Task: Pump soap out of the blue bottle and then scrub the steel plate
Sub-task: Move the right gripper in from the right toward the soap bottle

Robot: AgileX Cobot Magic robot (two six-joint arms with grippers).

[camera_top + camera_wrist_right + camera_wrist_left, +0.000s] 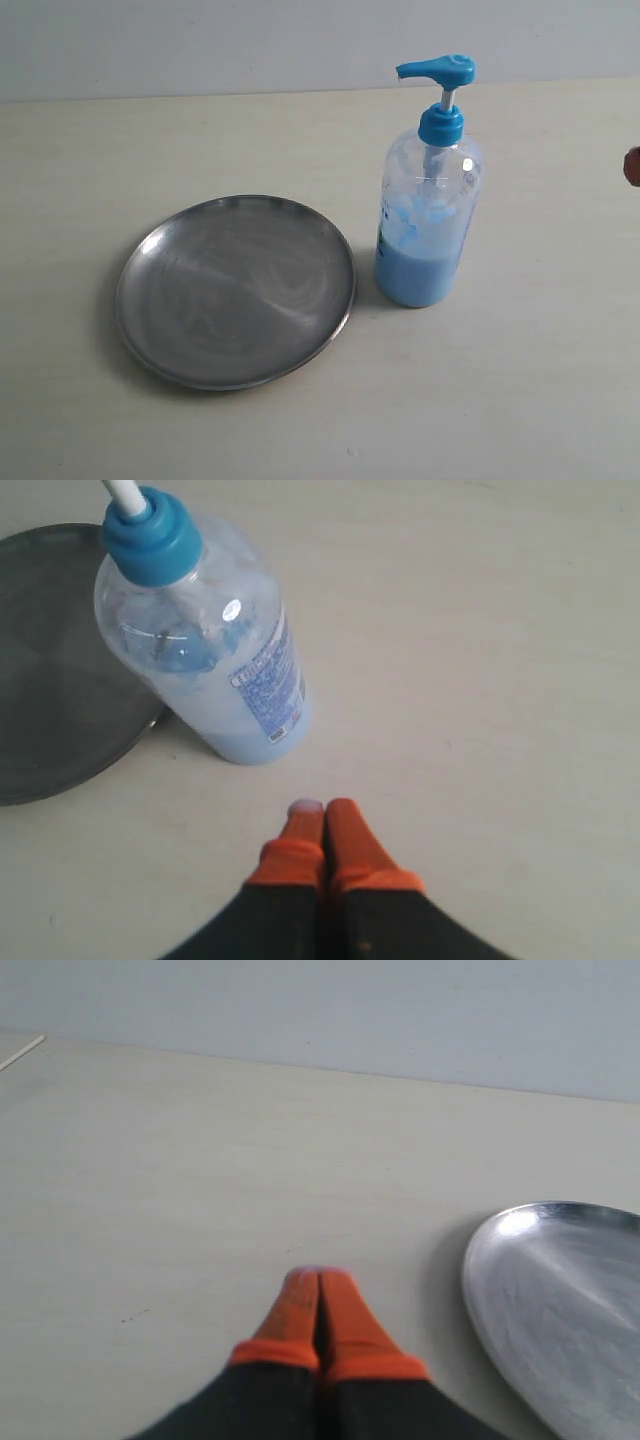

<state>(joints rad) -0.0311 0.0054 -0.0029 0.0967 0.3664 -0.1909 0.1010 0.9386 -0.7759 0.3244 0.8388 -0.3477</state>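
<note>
Pump step not begun, I reckon: left gripper and right gripper both pinched shut, empty, off the blue bottle; its pump head needs pressing next.

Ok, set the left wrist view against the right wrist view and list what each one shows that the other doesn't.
Only the left wrist view: the left gripper, fingers pressed shut, and a pale wall behind the table. Only the right wrist view: the blue bottle with light blue soap inside, and the right gripper, also shut. Both: part of the steel plate, lying on the same table.
</note>
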